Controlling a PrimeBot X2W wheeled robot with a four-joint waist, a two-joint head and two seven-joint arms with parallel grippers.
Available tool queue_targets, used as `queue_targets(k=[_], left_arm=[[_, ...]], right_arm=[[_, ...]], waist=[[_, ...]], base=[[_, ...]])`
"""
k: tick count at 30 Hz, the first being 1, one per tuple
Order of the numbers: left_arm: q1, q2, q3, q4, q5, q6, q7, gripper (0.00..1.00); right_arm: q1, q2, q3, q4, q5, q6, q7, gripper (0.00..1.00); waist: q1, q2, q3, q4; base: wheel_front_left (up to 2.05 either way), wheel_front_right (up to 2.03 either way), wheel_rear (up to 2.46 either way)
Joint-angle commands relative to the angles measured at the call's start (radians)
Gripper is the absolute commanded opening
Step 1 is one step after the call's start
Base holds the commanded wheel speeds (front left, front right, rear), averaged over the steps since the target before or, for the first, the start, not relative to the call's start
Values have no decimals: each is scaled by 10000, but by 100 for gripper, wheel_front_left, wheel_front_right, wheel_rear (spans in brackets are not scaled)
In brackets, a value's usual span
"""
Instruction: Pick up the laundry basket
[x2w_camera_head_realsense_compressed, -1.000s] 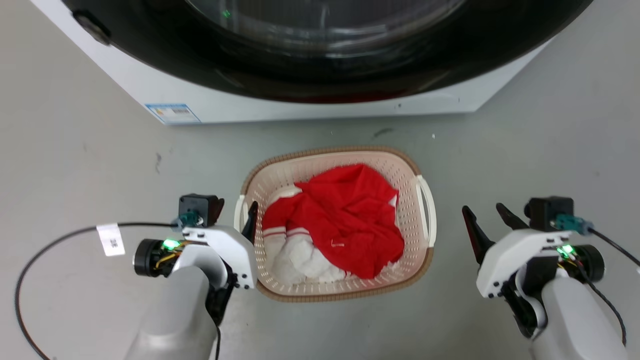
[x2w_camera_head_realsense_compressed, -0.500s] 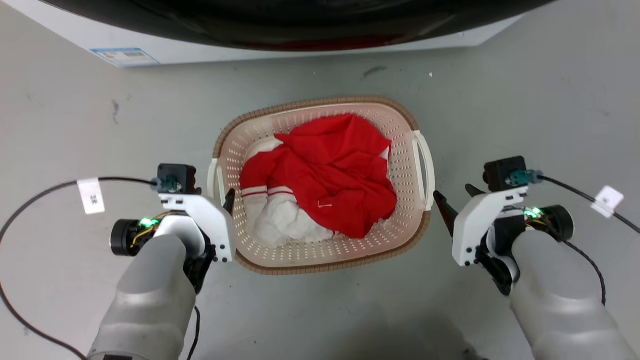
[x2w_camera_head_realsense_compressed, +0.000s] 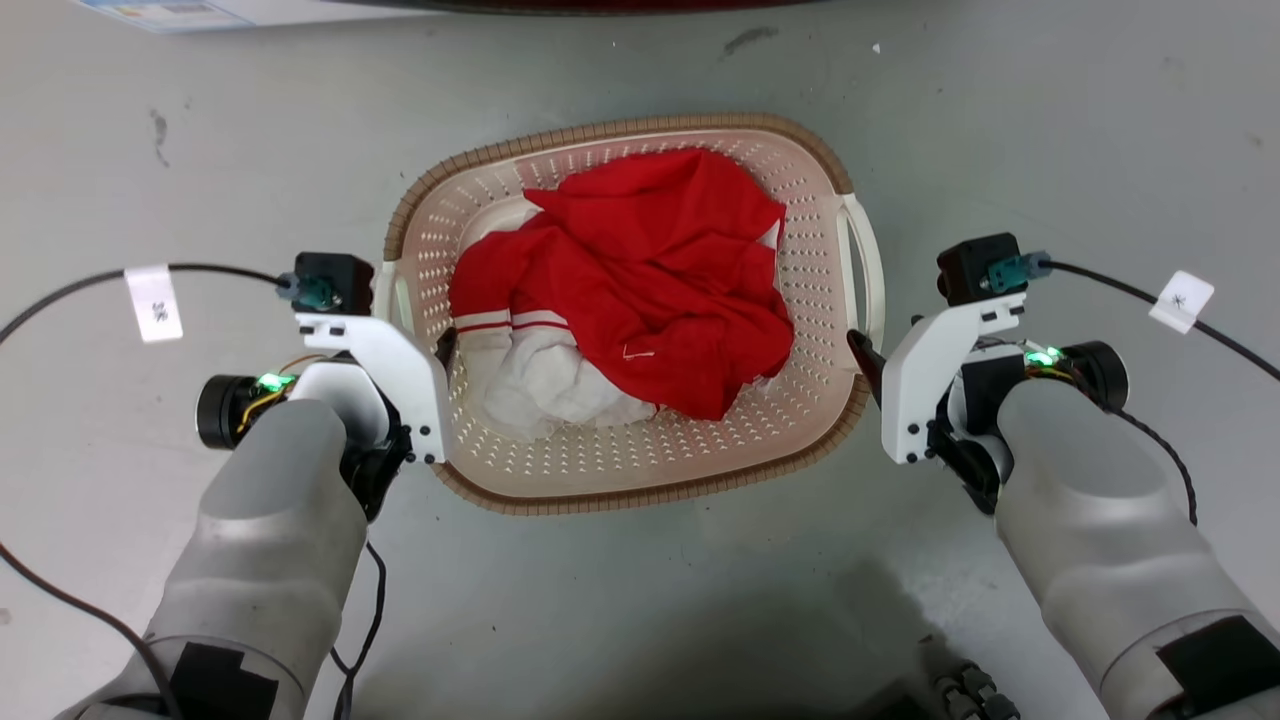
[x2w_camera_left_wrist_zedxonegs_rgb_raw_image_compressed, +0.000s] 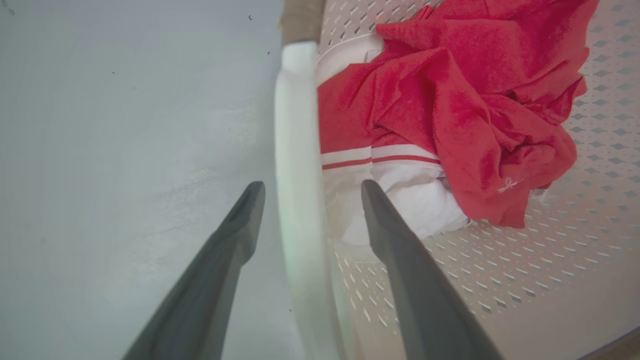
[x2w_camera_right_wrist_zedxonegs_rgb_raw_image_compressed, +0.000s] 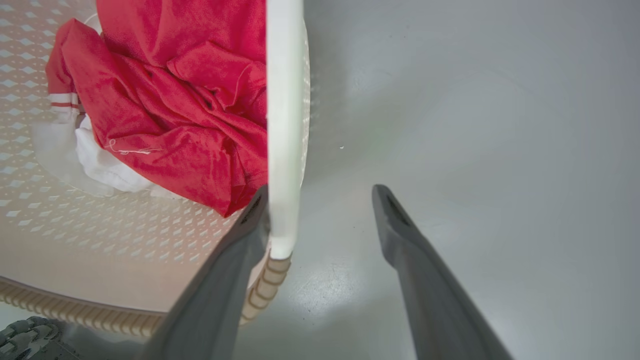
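The laundry basket (x2w_camera_head_realsense_compressed: 600, 132) stands on the grey floor, cream and perforated with a brown woven rim, holding a red garment (x2w_camera_head_realsense_compressed: 650, 280) over white cloth (x2w_camera_head_realsense_compressed: 550, 385). My left gripper (x2w_camera_head_realsense_compressed: 440, 350) is at the basket's left side. In the left wrist view it (x2w_camera_left_wrist_zedxonegs_rgb_raw_image_compressed: 311, 186) is open, one finger on each side of the white left handle (x2w_camera_left_wrist_zedxonegs_rgb_raw_image_compressed: 297, 125). My right gripper (x2w_camera_head_realsense_compressed: 862, 352) is at the right side. In the right wrist view it (x2w_camera_right_wrist_zedxonegs_rgb_raw_image_compressed: 320, 191) is open around the near end of the right handle (x2w_camera_right_wrist_zedxonegs_rgb_raw_image_compressed: 284, 125), whose inner face lies close against one finger.
The washing machine's white base (x2w_camera_head_realsense_compressed: 200, 12) with a blue label lies along the top edge. Black cables with white tags trail from both wrists (x2w_camera_head_realsense_compressed: 80, 290) (x2w_camera_head_realsense_compressed: 1130, 290). Bare grey floor surrounds the basket. A dark part of my own base (x2w_camera_head_realsense_compressed: 960, 690) shows at the bottom.
The head camera has tilted down, sliding the washing machine almost out of the top. My right gripper has come down to the basket's right handle. The left stays at the left handle.
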Motion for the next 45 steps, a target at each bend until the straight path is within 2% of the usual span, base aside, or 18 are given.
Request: queue_targets(k=[1,12,13,14,15,16,24,31,45], left_arm=[[-210,93,-151,84,-99,9,122,100],[-757,172,-833,395,-598,8,711,100],[-803,188,-867,420,-629,8,760,100],[-823,175,-930,469,-680,8,902,93],[-856,179,-988,472,-731,8,957,41],[-912,203,-1029,453,-784,8,976,0],[-977,300,-1337,535,-1228,15,1199,0],[-837,184,-1546,689,-1607,14,1590,0],[136,-334,-2090,781,-2582,7,3268,0]], right_arm=[[-293,40,79,139,93,-10,-2,100],[-919,147,464,581,561,-10,407,100],[-960,147,467,611,654,-10,495,67],[-992,149,515,627,661,-10,588,37],[-1017,153,550,632,709,-10,640,0],[-1032,157,582,656,790,-10,729,0],[-1027,82,913,747,1175,-15,985,0],[-793,52,1169,821,1442,-15,1324,0],[188,-43,1759,920,2025,-13,3461,0]], waist=[[-1,0,151,-18],[-1,0,477,20],[-1,0,500,25],[-1,0,520,25],[-1,0,541,28],[-1,0,561,34],[-1,0,503,49],[-1,0,13,76],[-1,0,-2662,235]], base=[[0,0,0],[0,0,0],[0,0,0],[0,0,0],[0,0,0],[0,0,0],[0,0,0],[0,0,0],[0,0,0]])
